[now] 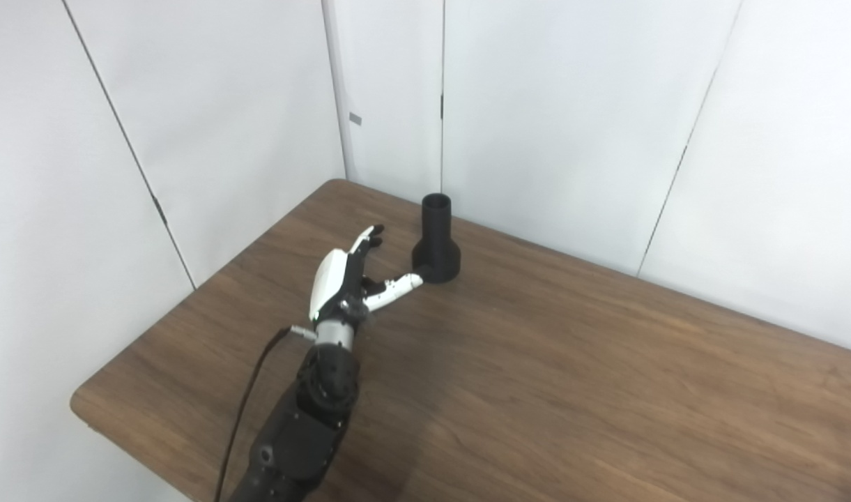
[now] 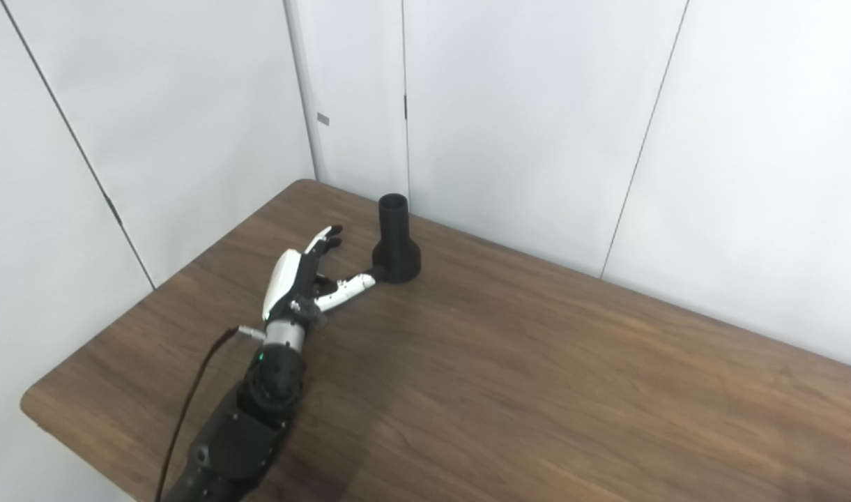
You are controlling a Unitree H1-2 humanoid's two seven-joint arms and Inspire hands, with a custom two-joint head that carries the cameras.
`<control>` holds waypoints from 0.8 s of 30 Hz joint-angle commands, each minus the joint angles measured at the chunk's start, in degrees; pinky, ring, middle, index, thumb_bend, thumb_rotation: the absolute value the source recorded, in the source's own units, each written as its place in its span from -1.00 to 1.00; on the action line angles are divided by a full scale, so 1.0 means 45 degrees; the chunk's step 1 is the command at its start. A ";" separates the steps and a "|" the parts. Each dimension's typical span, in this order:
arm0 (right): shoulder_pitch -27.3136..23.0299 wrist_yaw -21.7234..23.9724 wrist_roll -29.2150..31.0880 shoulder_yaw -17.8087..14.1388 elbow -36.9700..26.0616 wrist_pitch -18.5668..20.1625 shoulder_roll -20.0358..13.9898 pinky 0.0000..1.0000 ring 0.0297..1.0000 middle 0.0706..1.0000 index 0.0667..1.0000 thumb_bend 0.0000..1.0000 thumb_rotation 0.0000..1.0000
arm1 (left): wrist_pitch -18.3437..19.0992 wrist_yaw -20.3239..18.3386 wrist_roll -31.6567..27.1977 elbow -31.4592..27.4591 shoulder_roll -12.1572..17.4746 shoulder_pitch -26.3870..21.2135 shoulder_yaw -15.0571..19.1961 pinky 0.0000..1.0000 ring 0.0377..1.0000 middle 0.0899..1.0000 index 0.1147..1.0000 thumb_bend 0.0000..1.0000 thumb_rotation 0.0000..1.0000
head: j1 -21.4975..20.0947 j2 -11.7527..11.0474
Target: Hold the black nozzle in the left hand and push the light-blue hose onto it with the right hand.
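One open left hand [image 1: 348, 275], black nozzle [image 1: 436, 240] near table [image 1: 606, 376] edge

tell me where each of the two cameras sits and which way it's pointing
Left eye view: on the robot's head, looking down over the wooden table toward the white wall corner; shows the left arm and open left hand reaching toward the upright black nozzle.
Right eye view: beside it on the head, facing the same way; the same left hand and nozzle sit further left in the picture.
Shared: table, nozzle, left arm, walls. Neither shows the right hand or a hose.
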 commanded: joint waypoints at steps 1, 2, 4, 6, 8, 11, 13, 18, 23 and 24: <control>-0.0007 -0.0149 -0.0249 -0.0049 -0.0036 0.0089 -0.0225 -0.18 0.06 0.11 0.05 -0.17 0.07 | -0.0959 0.0344 -0.0186 0.0277 -0.0014 -0.0289 0.0144 1.00 0.83 0.72 0.79 1.00 0.25 | 0.0000 0.0013; -0.0005 -0.0157 -0.0247 -0.0054 -0.0056 0.0138 -0.0220 -0.18 0.06 0.11 0.05 -0.16 0.08 | -0.1292 0.0466 -0.0254 0.0405 -0.0032 -0.0307 0.0200 1.00 0.83 0.71 0.79 1.00 0.25 | 0.0000 0.0013; -0.0001 -0.0186 -0.0258 -0.0060 -0.0116 0.0247 -0.0199 -0.19 0.06 0.11 0.05 -0.14 0.08 | -0.1840 0.0683 -0.0294 0.0599 -0.0055 -0.0352 0.0285 1.00 0.84 0.71 0.78 1.00 0.24 | 0.0003 -0.0001; -0.0007 -0.0169 -0.0235 -0.0062 -0.0065 0.0185 -0.0201 -0.19 0.05 0.11 0.05 -0.13 0.09 | -0.2182 0.0842 -0.0293 0.0711 -0.0066 -0.0389 0.0336 1.00 0.84 0.69 0.77 1.00 0.24 | 0.0000 -0.0004; -0.0014 -0.0146 -0.0244 -0.0039 -0.0058 0.0154 -0.0216 -0.20 0.05 0.10 0.05 -0.13 0.09 | -0.2242 0.0870 -0.0235 0.0748 -0.0040 -0.0401 0.0329 1.00 0.85 0.68 0.76 1.00 0.23 | 0.0004 -0.0018; -0.0017 -0.0151 -0.0264 -0.0023 -0.0081 0.0190 -0.0221 -0.20 0.07 0.12 0.06 -0.12 0.10 | -0.2265 0.0856 -0.0165 0.0847 -0.0007 -0.0423 0.0290 1.00 0.85 0.69 0.75 1.00 0.22 | -0.0003 -0.0028; -0.0031 -0.0131 -0.0228 -0.0038 0.0022 0.0096 -0.0235 -0.19 0.07 0.12 0.06 -0.10 0.10 | -0.2171 0.0838 -0.0108 0.0907 -0.0008 -0.0429 0.0253 1.00 0.83 0.69 0.75 1.00 0.22 | -0.0003 -0.0028; -0.0018 -0.0153 -0.0276 -0.0017 -0.0092 0.0223 -0.0230 -0.18 0.09 0.14 0.07 -0.11 0.10 | -0.2314 0.0786 -0.0133 0.0913 0.0013 -0.0391 0.0246 1.00 0.81 0.67 0.74 1.00 0.20 | -0.0003 -0.0028; -0.0029 -0.0150 -0.0328 0.0018 -0.0002 0.0070 -0.0239 -0.20 0.07 0.13 0.07 -0.10 0.12 | -0.2513 0.0717 -0.0295 0.0832 0.0040 -0.0384 0.0310 1.00 0.79 0.65 0.70 1.00 0.14 | -0.0034 -0.0059; -0.0029 -0.0137 -0.0328 0.0022 0.0019 0.0042 -0.0248 -0.20 0.07 0.13 0.07 -0.12 0.12 | -0.2376 0.0673 -0.0260 0.0824 0.0051 -0.0385 0.0293 1.00 0.80 0.65 0.70 1.00 0.13 | -0.0034 -0.0059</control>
